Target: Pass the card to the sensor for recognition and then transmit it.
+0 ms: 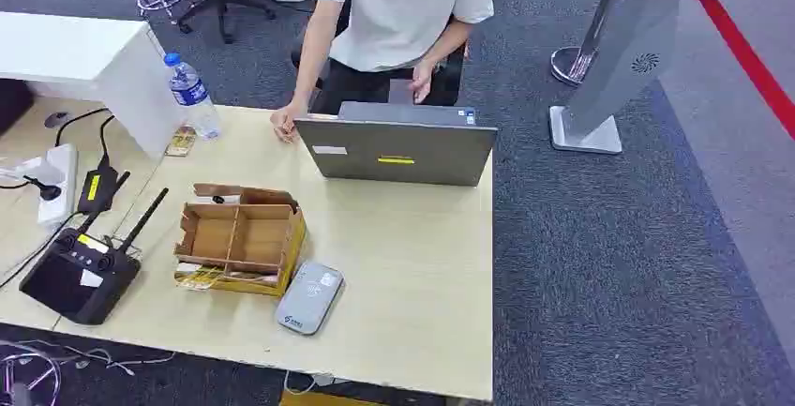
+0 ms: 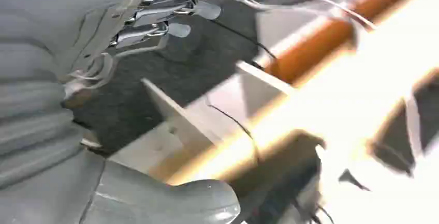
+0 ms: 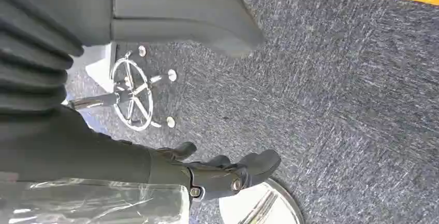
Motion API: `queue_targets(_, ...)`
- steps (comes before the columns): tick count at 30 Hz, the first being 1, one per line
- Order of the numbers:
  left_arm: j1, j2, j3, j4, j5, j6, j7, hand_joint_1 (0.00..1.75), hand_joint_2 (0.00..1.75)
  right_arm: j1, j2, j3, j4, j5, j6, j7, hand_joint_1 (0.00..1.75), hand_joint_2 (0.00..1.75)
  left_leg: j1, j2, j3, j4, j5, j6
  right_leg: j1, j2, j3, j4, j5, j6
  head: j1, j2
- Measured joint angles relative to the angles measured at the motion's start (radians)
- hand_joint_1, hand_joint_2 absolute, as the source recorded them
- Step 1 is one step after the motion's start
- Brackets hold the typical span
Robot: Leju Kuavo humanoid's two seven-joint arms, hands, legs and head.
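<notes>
The left wrist view is badly smeared: behind the left hand (image 2: 155,53) a bright wooden edge and pale brackets run as streaks, and its pale fingers (image 2: 199,10) stand spread with nothing between them. In the head view, going from the left, a white power strip (image 1: 54,181) is cut by the frame edge at 9 o'clock on the pale wood worktop (image 1: 412,293), with a black controller (image 1: 82,273) and its antennas toward 8 o'clock. A water bottle (image 1: 193,95) stands at 11 o'clock beside a white block. The cardboard tray (image 1: 240,239) sits left of centre; whether a card lies among its compartments cannot be made out. The grey sensor (image 1: 310,297) lies flat, touching the tray's 5 o'clock corner. A laptop (image 1: 398,148) stands at 12 o'clock, its lid hiding the screen, and a person (image 1: 398,12) behind it is cut off at the shoulders. Dark grey carpet (image 1: 619,265) spreads to the right, with a white stand (image 1: 614,59) and a red floor line. In the right wrist view the right hand (image 3: 155,131) hangs over carpet, dark fingers (image 3: 243,169) loosely curled, holding nothing.
</notes>
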Motion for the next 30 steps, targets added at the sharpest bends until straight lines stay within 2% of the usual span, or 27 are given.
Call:
queue_targets(7, -0.023, -0.025, -0.126, -0.237, -0.046, 0.048, -0.037, 0.0, 1.75, 0.0, 0.0, 0.005, 0.0, 0.019, 0.0, 0.009, 0.0, 1.75, 0.0, 0.0, 0.0, 0.0, 0.002, 0.0, 0.0, 0.0, 0.0, 0.0, 0.002, 0.0, 0.0, 0.0)
queue_targets(15, -0.092, -0.007, -0.294, -0.391, -0.206, 0.157, -0.06, 0.0, 1.75, -0.004, 0.0, 0.014, 0.0, 0.052, 0.003, 0.02, 0.0, 1.75, 0.0, 0.0, -0.002, 0.0, 0.005, -0.001, 0.0, 0.0, -0.002, 0.0, 0.005, 0.001, 0.0, 0.0)
queue_targets(22, -0.186, 0.031, -0.451, -0.428, -0.39, 0.241, -0.033, 0.0, 1.75, -0.008, 0.0, 0.024, 0.0, 0.072, 0.008, 0.03, 0.0, 1.75, 0.0, 0.001, -0.003, 0.0, 0.008, -0.001, 0.0, 0.002, -0.004, 0.0, 0.008, 0.0, 0.0, 0.0)
queue_targets(30, -0.3, 0.065, -0.603, -0.417, -0.597, 0.286, 0.033, 0.0, 1.75, -0.014, 0.0, 0.025, 0.0, 0.09, 0.016, 0.04, 0.0, 1.75, 0.0, 0.002, -0.004, 0.0, 0.01, -0.001, 0.0, 0.003, -0.006, 0.0, 0.011, 0.0, 0.0, 0.0)
